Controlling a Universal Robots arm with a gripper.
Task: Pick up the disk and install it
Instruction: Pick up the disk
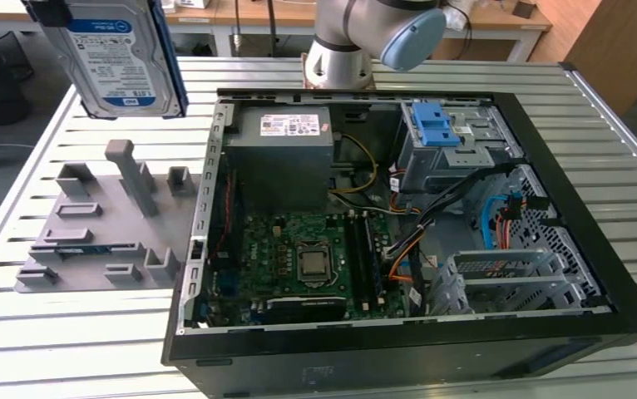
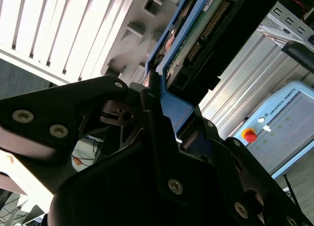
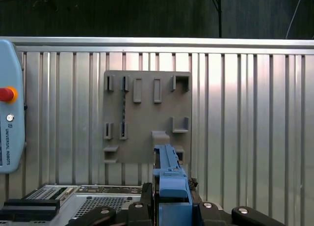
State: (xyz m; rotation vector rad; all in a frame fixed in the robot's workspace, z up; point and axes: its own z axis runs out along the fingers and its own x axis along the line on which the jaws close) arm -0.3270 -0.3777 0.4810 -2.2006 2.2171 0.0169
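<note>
Bright, even overhead light fills the exterior view: the slatted table [image 1: 75,332] gleams pale, the disk [image 1: 119,58] at upper left catches a sheen, and the computer case [image 1: 407,349] holds soft shadow inside. In the second wrist view the slats [image 2: 59,29] wash out to white glare, and the gripper [image 2: 162,103] reads as a near-black silhouette.

Exterior view high overhead; wrist views close, fixture plate [image 1: 96,229] common.

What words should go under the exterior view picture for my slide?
The disk hangs high above the grey fixture plate, beside the open computer case on the slatted table.
</note>
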